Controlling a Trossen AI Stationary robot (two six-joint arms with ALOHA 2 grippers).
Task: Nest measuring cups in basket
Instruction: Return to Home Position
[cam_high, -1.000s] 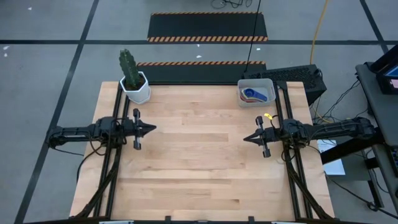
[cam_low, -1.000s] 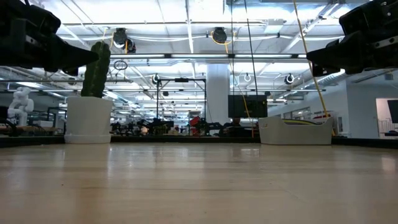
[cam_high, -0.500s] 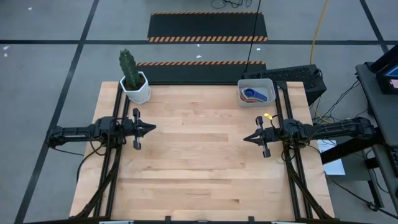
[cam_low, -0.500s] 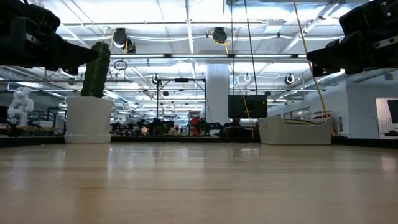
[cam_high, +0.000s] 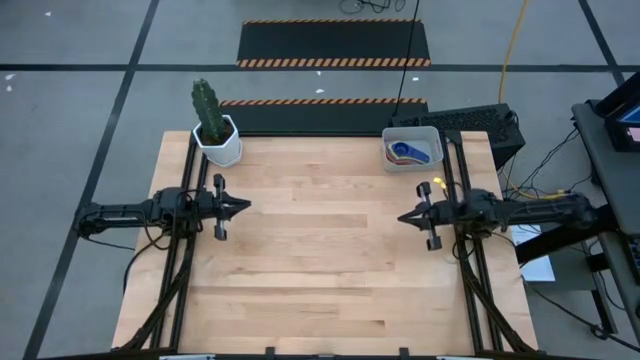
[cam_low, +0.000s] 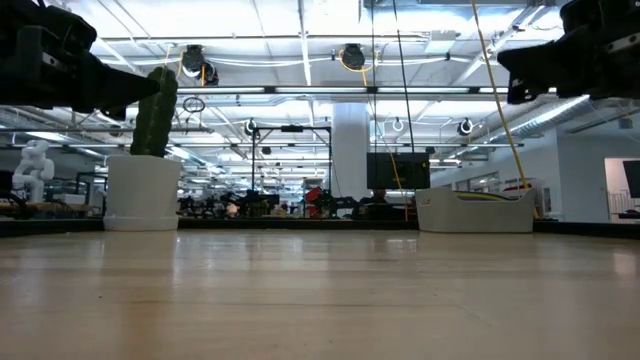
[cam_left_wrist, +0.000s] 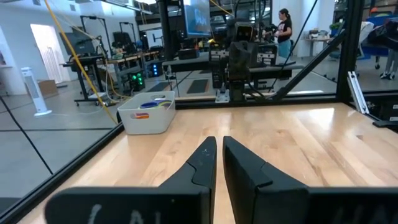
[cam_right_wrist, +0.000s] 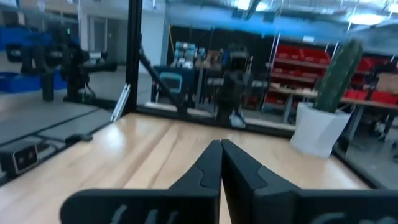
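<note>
Basket (cam_high: 437, 141) sits at far right corner of counter (cam_high: 320, 270), w/ measuring cups (cam_high: 408, 152) nested inside, a blue one on top. Left gripper (cam_high: 246, 206) & right gripper (cam_high: 402, 216) both closed, empty, raised over opposite sides, tips facing inward. Cactus pot (cam_high: 220, 146) at far left corner.

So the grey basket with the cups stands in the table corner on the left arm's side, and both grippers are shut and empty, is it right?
Not quite: the high view shows the basket in the corner on the right arm's side. The left gripper and right gripper are shut and empty.
</note>
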